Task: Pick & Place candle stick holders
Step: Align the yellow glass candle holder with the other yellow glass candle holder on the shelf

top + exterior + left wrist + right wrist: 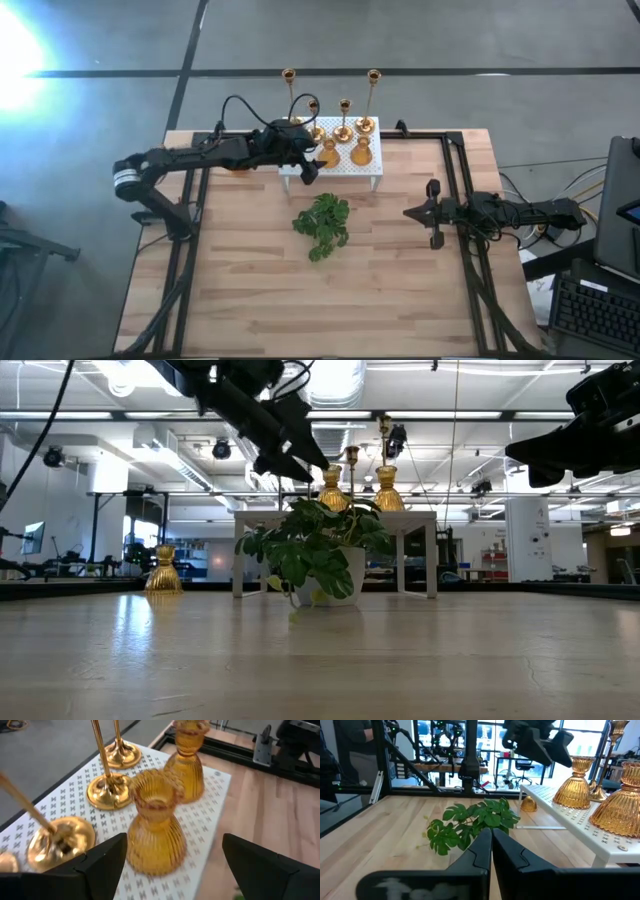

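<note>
High view, from the left: one squat holder (237, 166) sits alone on the wooden surface (250, 300) just beside the left arm, partly hidden under it. The left claw (307, 172) hangs at the near-left corner of the white stand (370, 176), its fingers spread wide and empty — in the left wrist view a ribbed squat holder (155, 827) sits squarely between them, so I judge it has let go of that one and is drawing away. A second squat holder (187, 762) stands behind it on the stand, with the thin-stemmed holders (343, 120) along the far edge; their tops are cut off in the wrist view. The plant (322, 225) sits mid-surface, in front of the stand. Further right, the right claw (433, 213) waits over the surface's right side, pinched shut and holding nothing — parked clear of the work, I think.
</note>
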Available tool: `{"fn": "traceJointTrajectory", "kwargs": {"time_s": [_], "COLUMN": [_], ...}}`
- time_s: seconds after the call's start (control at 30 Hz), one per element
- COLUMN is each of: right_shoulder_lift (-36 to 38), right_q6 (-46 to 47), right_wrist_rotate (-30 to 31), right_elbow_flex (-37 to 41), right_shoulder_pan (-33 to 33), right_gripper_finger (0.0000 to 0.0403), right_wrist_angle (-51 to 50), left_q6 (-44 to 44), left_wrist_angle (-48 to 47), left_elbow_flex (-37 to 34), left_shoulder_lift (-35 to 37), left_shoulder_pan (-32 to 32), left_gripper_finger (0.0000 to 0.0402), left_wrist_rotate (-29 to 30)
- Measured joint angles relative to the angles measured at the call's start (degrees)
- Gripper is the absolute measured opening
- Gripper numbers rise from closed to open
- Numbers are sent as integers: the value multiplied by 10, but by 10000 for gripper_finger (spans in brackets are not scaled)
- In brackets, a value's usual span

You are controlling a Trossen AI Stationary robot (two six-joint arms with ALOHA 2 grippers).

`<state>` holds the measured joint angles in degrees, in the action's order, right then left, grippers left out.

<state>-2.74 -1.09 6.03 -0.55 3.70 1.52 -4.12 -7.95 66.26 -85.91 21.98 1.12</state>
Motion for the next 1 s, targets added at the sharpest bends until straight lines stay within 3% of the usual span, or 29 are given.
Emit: {"fn": "traceJointTrajectory", "kwargs": {"time_s": [0.57,0.77,1.0], "right_shoulder_lift": [0,0,0], "right_q6": [0,0,0], "right_wrist_rotate": [0,0,0], "right_elbow_flex": [0,0,0], "right_shoulder_pan": [0,0,0], "right_gripper_finger": [9,9,9], "right_wrist_angle": [0,0,0], "left_q6": [-4,-12,-101], "left_wrist_angle": [-140,-228,-298], "left_elbow_flex": [0,0,-27], "left_shoulder_lift": [180,241,294], "left_shoulder_pan": [-100,-181,-297], "left_gripper_finger": [330,330,330], "left_wrist_rotate": [19,144,294]}}
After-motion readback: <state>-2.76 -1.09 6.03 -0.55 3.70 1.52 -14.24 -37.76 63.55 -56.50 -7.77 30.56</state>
